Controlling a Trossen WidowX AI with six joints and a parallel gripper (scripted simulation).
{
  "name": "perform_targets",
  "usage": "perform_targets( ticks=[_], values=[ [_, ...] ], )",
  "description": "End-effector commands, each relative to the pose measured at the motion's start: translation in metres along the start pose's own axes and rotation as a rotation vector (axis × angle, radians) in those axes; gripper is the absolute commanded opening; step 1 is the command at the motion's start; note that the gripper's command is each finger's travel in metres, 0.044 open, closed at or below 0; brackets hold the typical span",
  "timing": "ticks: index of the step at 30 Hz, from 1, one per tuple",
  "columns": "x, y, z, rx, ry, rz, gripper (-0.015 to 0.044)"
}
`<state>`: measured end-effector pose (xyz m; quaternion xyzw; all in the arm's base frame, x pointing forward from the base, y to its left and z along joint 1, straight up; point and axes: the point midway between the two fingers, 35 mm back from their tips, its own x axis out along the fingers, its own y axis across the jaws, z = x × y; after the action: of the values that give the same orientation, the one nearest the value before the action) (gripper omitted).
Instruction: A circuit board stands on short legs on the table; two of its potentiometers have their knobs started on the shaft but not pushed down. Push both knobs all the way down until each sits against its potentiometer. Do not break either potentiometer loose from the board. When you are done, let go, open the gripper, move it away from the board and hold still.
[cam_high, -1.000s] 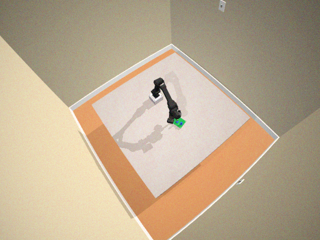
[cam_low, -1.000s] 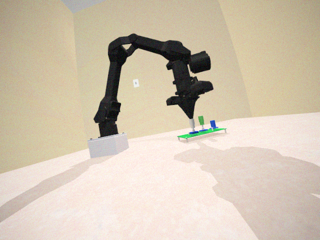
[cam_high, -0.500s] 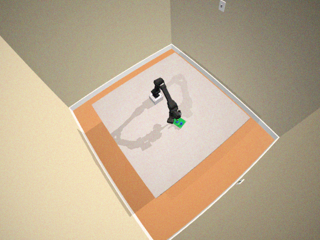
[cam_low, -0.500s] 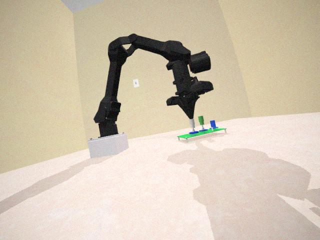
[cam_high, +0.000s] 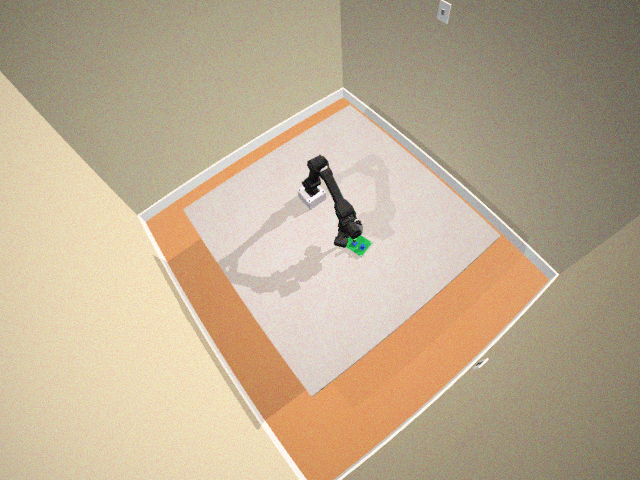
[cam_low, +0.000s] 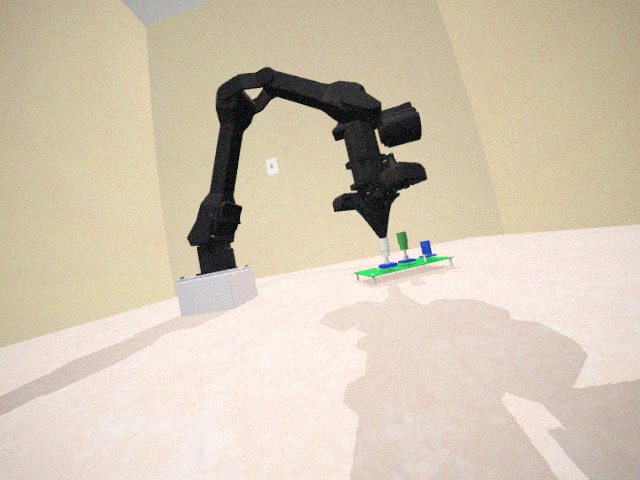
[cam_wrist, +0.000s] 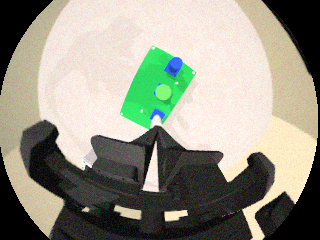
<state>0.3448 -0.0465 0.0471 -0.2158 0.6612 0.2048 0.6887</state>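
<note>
The green circuit board (cam_high: 361, 252) (cam_low: 368, 271) (cam_wrist: 137, 95) stands on short legs. Three blue potentiometers show on it. The white knob (cam_low: 383, 244) (cam_wrist: 156, 120) stands raised at the end nearest the arm's base, with bare shaft showing below it. The green knob (cam_low: 402, 240) (cam_wrist: 163, 92) in the middle also stands raised on its shaft. The blue knob (cam_low: 425, 248) (cam_wrist: 175, 64) at the far end sits low against its potentiometer. My gripper (cam_low: 382, 237) (cam_wrist: 157, 128) is shut and points down, its fingertips at the top of the white knob; whether they touch it is hard to tell.
The arm's white base (cam_high: 311, 198) (cam_low: 206, 297) stands on the pale table top (cam_high: 310, 330), to the left of the board in the exterior view. The green knob stands close beside the fingertips, with the blue knob beyond it.
</note>
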Motion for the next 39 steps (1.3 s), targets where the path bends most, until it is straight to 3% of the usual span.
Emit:
perform_targets(
  ticks=[1, 39],
  values=[
    [0.0051, 0.0012, 0.0000, 0.005, 0.003, 0.009, 0.0000],
    [0.0091, 0.0012, -0.0001, 0.005, 0.003, 0.009, 0.0000]
  ],
)
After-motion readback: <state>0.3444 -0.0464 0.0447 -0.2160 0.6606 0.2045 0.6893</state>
